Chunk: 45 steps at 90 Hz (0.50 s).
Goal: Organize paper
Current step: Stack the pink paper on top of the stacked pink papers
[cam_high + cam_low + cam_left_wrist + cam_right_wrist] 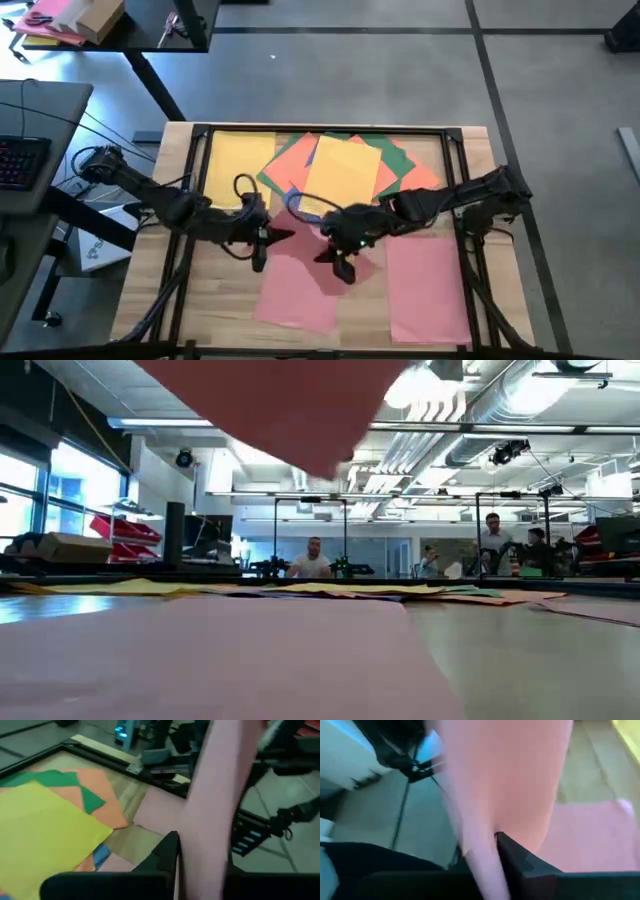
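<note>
Both arms are meeting over the middle of the bench (180, 310), sharing one pink sheet (300, 265) between them. The left end effector (258, 240) is closing its dark fingers (167, 852) on one edge of the sheet, and the right end effector (345, 262) is pinching the opposite edge, so the paper is hanging lifted and bowed rather than lying flat. Holding it at two edges is probably meant to keep so thin a sheet from folding or sliding while it is carried. In the wrist views it is standing nearly on edge between the fingers, its long axis appearing to run from the arms toward the near edge of the bench. A second pink sheet (428, 285) is lying flat on the right, long axis front to back. Behind the arms, yellow paper (340, 170), orange paper (290, 160) and green paper (395, 155) are sitting in a fanned, skewed pile, with another yellow sheet (235, 160) squared up at the left, apparently a sorted spot.
</note>
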Motion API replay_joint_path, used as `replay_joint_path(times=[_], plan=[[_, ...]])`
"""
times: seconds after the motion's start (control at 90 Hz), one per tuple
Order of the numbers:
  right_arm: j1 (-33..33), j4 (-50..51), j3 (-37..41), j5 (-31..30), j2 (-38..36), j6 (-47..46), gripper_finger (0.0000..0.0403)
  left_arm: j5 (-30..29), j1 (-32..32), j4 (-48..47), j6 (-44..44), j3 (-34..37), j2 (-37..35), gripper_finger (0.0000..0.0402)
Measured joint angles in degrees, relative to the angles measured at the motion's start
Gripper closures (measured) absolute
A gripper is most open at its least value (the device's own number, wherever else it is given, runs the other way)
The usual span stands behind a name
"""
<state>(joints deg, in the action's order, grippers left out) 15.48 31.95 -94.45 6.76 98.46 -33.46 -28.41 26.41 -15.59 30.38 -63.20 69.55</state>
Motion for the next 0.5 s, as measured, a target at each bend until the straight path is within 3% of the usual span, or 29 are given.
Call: replay_joint_path(times=[0.233, 0.5], plan=[[-1.9, 3.7, 0.0, 3.0, -0.4, -8.8, 0.0403, 8.1, -5.5, 0.6, -0.4, 0.6, 0.0, 0.0349], [2.9, 5.9, 1.3, 2.7, -0.6, -16.0, 0.0403, 17.9, -9.8, 7.2, 0.2, 0.6, 7.0, 0.0275]])
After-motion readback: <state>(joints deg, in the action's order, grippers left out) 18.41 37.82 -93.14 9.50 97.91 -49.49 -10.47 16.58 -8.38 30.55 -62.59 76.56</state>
